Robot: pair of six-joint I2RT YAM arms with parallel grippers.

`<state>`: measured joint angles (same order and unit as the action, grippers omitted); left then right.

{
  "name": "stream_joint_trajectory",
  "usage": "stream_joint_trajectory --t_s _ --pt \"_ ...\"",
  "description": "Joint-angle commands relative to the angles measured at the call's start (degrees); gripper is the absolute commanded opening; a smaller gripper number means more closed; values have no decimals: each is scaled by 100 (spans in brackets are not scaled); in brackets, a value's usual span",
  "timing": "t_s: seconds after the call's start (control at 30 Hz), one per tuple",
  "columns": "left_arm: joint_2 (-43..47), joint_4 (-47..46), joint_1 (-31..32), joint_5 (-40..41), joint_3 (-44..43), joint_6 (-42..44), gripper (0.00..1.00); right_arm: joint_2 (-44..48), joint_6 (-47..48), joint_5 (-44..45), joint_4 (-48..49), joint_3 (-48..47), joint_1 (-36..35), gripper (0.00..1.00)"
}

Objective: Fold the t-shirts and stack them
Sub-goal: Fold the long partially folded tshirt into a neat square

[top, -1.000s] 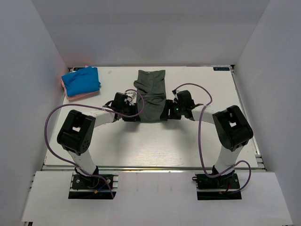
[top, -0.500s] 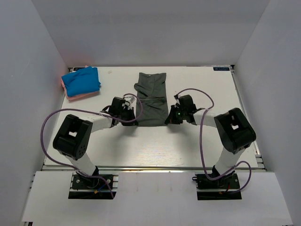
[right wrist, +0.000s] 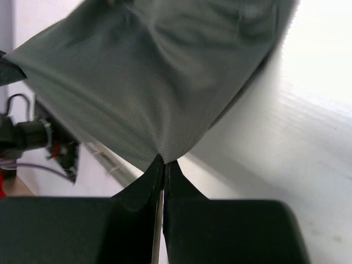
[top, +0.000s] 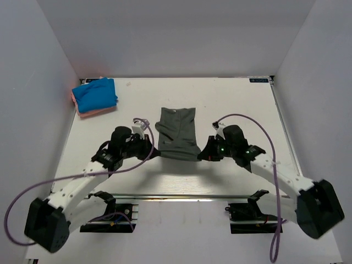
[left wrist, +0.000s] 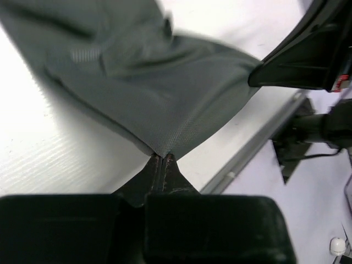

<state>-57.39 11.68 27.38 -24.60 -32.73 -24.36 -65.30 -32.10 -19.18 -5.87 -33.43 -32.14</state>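
A dark grey-green t-shirt (top: 177, 132) lies folded into a long strip in the middle of the table. My left gripper (top: 155, 152) is shut on its near left corner, and the pinched cloth (left wrist: 165, 118) fans out from the tips (left wrist: 163, 156). My right gripper (top: 199, 155) is shut on the near right corner, with the fabric (right wrist: 148, 93) stretched up from its tips (right wrist: 164, 160). The near edge of the shirt is lifted between the two grippers. A folded bright blue t-shirt (top: 95, 94) rests on a salmon-pink one (top: 88, 113) at the far left corner.
White walls close in the table (top: 231, 104) on three sides. The metal front rail (top: 181, 197) runs just behind both arms' bases. Purple cables loop beside each arm.
Both grippers closed on the shirt's near corners and pulled it toward the front edge. Both arms have drawn back and lifted their grippers, and the shirt has slid nearer.
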Motion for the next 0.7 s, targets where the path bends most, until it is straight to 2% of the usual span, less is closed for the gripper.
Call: stream_joint_trajectory --t_s 0.0,0.17,0.3,0.47,0.67 --pt "727 580 5 61 -189 -43 0 856 -86 37 -774 -40 -108 0" --pt "896 625 5 113 -479 -43 0 1134 107 81 -1214 -637 -187 0" --pt "467 492 5 350 -734 -112 0 626 160 221 -1285 -1086 -170 0" --pt "70 265 -127 999 -989 -516 0 53 107 968 -1496 -1736 -135 0" --pt "-615 212 -127 1597 -1666 -517 0 -747 72 1575 -1496 -2439 -73 0"
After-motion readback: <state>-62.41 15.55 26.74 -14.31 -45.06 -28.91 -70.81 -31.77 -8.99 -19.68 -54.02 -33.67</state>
